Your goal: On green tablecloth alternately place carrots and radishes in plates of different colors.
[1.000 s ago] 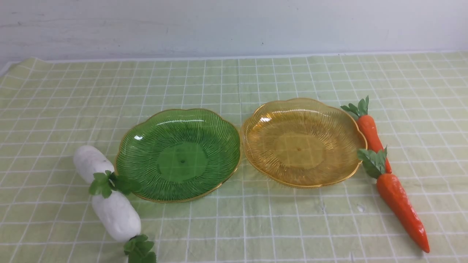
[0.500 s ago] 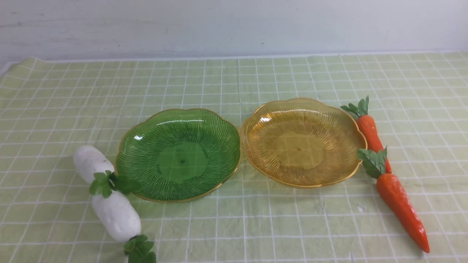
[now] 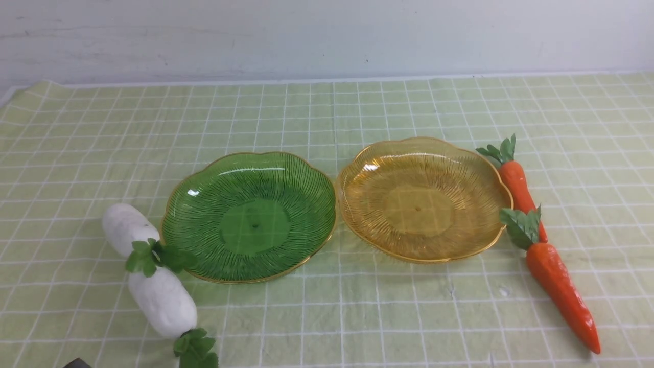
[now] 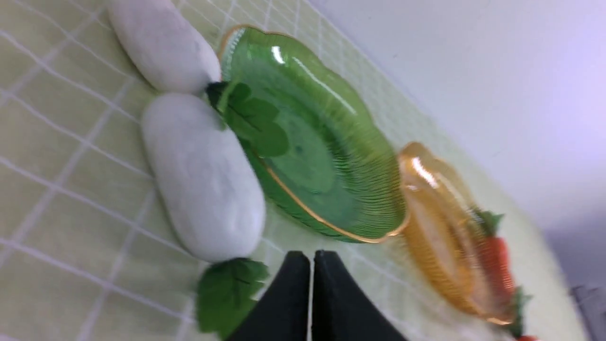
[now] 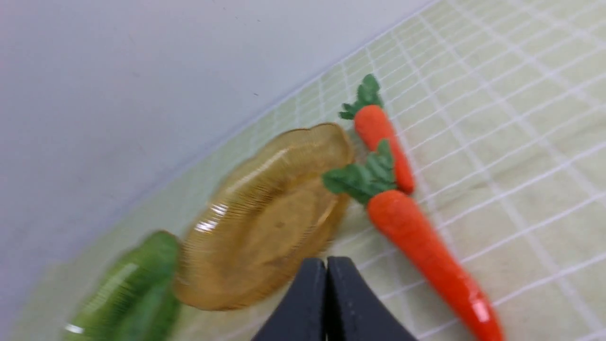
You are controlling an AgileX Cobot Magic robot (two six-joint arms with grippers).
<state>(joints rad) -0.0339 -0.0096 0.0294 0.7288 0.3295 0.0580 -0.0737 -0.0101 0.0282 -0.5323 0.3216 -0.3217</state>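
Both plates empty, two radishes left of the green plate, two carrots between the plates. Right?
One thing is off. The carrots lie on the cloth to the right of the amber plate, not between the plates, as the front view shows. The rest holds: both plates are empty, and the radishes lie left of the green plate.
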